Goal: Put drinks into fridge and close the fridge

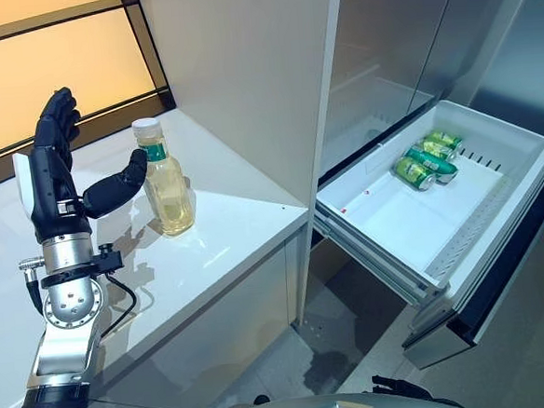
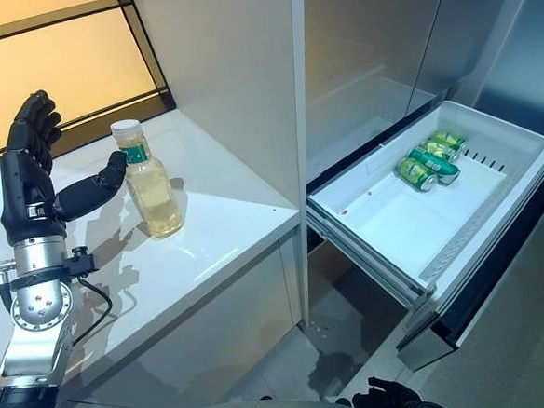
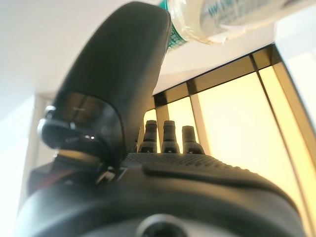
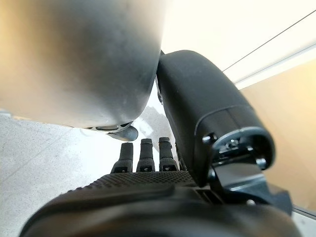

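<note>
Evidently the left hand (image 1: 58, 186), fingers straight and thumb beside the bottle (image 1: 165, 188) on the counter (image 1: 227, 235), was reaching to grasp, needing closure round it before carrying to the open drawer (image 1: 385, 224).

One bottle (image 1: 166, 189); four cans (image 1: 427, 162); one drawer (image 1: 519, 137)

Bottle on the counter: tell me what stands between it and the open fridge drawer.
The white cabinet panel rises between the bottle and the drawer, so the path must pass its front edge. The left hand is open, thumb at the bottle's neck. Four cans lie at the back.
</note>
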Controlling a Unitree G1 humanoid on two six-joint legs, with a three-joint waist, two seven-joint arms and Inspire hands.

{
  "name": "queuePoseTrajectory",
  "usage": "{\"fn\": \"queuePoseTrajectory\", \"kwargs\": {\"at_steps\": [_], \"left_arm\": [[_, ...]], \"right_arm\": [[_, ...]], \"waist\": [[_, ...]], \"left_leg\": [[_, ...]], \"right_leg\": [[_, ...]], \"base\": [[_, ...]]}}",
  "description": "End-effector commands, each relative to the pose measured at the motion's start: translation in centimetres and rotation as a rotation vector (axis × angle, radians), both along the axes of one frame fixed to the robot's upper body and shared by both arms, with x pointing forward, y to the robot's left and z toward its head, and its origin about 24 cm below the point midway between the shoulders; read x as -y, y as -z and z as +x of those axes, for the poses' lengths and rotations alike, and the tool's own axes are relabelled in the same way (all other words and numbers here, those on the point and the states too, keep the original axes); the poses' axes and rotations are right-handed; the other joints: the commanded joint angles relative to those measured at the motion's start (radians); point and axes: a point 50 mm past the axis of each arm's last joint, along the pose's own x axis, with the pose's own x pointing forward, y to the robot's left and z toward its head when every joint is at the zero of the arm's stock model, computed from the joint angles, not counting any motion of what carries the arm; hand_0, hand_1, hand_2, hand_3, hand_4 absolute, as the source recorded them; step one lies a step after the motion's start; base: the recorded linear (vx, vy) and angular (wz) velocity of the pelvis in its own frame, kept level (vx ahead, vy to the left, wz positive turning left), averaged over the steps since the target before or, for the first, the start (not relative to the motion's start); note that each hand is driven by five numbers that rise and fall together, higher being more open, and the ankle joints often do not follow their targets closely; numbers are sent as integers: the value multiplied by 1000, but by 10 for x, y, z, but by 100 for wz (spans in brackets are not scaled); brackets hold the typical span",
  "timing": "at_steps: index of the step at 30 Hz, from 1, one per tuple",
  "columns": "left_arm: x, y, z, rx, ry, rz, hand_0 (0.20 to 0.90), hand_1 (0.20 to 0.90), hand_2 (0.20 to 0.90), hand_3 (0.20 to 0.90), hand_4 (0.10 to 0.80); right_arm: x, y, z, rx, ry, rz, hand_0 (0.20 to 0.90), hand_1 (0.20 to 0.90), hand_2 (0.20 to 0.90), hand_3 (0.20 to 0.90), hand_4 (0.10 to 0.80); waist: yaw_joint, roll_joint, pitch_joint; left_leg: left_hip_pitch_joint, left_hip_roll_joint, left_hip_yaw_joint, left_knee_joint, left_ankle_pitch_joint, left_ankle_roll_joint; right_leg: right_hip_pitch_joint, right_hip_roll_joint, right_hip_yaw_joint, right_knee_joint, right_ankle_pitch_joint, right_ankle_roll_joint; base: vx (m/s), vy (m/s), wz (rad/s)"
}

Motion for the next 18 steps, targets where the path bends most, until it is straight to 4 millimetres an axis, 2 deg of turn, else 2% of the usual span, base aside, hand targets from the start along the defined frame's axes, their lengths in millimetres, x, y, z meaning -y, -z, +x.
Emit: {"fn": "queuePoseTrajectory", "kwargs": {"at_steps": [1, 4, 10, 18], "left_arm": [[-4, -50, -1, 259, 100, -75, 900, 900, 900, 900, 800], [-1, -48, 0, 265, 175, -163, 900, 900, 900, 900, 800], [2, -47, 3, 259, 245, -221, 900, 900, 900, 900, 800], [-3, -43, 3, 232, 202, -232, 900, 900, 900, 900, 800]], "right_arm": [[-2, 0, 2, 0, -14, 19, 900, 900, 900, 900, 800], [-2, 0, 3, 1, -19, 18, 900, 900, 900, 900, 800], [-2, -1, 5, 3, -29, 18, 900, 900, 900, 900, 800], [-1, -1, 6, 7, -34, 16, 900, 900, 900, 900, 800]], "waist": [[-9, -13, -1], [-11, -13, 0], [-13, -13, 3], [-11, -12, 5]], "left_leg": [[8, -36, 22, 6, -109, 4], [9, -35, 22, 6, -108, 4], [10, -35, 21, 6, -108, 4], [9, -36, 19, 6, -107, 4]], "right_leg": [[77, -12, -11, 14, -122, 63], [77, -12, -12, 14, -121, 63], [77, -12, -12, 14, -121, 63], [78, -12, -14, 13, -122, 63]], "base": [[0, 0, 0], [0, 0, 0], [0, 0, 0], [0, 0, 0]]}}
